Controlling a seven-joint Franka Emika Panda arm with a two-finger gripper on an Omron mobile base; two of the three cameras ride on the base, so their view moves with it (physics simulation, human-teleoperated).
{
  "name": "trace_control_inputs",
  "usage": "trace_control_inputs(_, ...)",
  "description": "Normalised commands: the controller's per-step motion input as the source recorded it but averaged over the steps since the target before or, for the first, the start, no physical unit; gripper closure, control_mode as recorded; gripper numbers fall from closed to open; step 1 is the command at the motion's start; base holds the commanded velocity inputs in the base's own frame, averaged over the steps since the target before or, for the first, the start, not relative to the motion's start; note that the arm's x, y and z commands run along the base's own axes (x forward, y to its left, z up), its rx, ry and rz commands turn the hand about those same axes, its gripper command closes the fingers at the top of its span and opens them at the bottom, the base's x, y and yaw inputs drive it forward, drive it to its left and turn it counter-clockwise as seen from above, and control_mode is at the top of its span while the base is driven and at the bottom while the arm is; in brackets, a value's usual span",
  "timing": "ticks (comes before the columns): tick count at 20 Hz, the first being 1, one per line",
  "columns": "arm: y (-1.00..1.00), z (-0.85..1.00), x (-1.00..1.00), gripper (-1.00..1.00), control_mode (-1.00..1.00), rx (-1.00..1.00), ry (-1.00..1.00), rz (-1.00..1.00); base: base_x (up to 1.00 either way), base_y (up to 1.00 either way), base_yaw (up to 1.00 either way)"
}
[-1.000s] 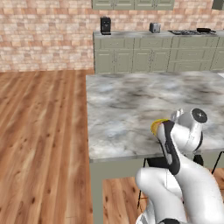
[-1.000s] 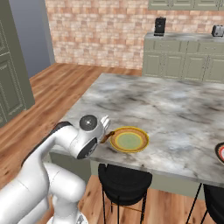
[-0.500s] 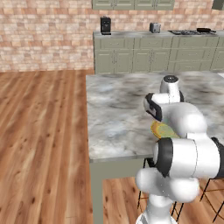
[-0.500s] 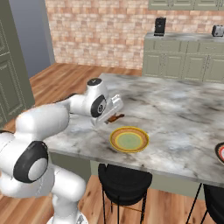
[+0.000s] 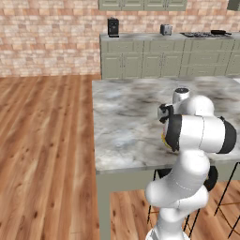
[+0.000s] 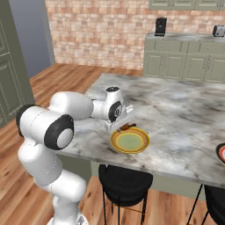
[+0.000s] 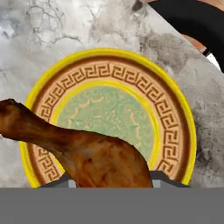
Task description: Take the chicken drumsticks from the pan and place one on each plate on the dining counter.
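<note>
Drumstick point(image 7: 94, 155), 1 piece, browned orange-brown, sits clamped in the tool point(image 7: 109, 183); the 2 jaws are closed narrowly against its thick end, and the thin bone end sticks out toward the left edge of the hand view. In the right base view the tool point(image 6: 124, 128) hangs over the far-left rim of the yellow plate point(image 6: 140, 141), with the drumstick point(image 6: 128, 127) a small brown patch just under it, above the plate and not resting on it as far as the hand view shows. Yellow plate point(image 7: 173, 109): pale green centre, brown key-pattern band, on the marble bench point(image 6: 184, 114) close to its front edge. White plate with red rim point(image 6: 220, 153): far right on the same bench, cut by the picture edge, well apart from the yellow one. Black stool point(image 6: 125, 181) stands below the bench edge under the yellow plate. Left base view: arm covers most of the yellow plate point(image 5: 163, 138).
</note>
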Motion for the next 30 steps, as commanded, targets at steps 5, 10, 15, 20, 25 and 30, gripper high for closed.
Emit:
trace_control_inputs(5,-0.26,-0.97,0.0,1.0,-1.0,-0.01,0.0,-0.01,0.0,0.0,0.0)
trace_control_inputs(10,-0.31,-0.84,0.0,1.0,-1.0,0.0,0.0,0.0,0.0,0.0,0.0)
trace_control_inputs(15,-0.09,-0.15,-0.02,-1.0,-1.0,0.0,-0.11,0.0,0.0,0.0,0.0)
trace_control_inputs(20,-0.04,0.11,0.0,-1.0,-1.0,0.0,-0.21,0.0,0.0,0.0,0.0)
trace_control_inputs(25,-0.05,0.11,0.0,-1.0,-1.0,0.0,-0.28,0.05,0.0,0.0,0.0)
trace_control_inputs(30,-0.04,0.89,-0.31,-1.0,-1.0,0.0,-0.61,0.21,0.0,0.0,0.0)
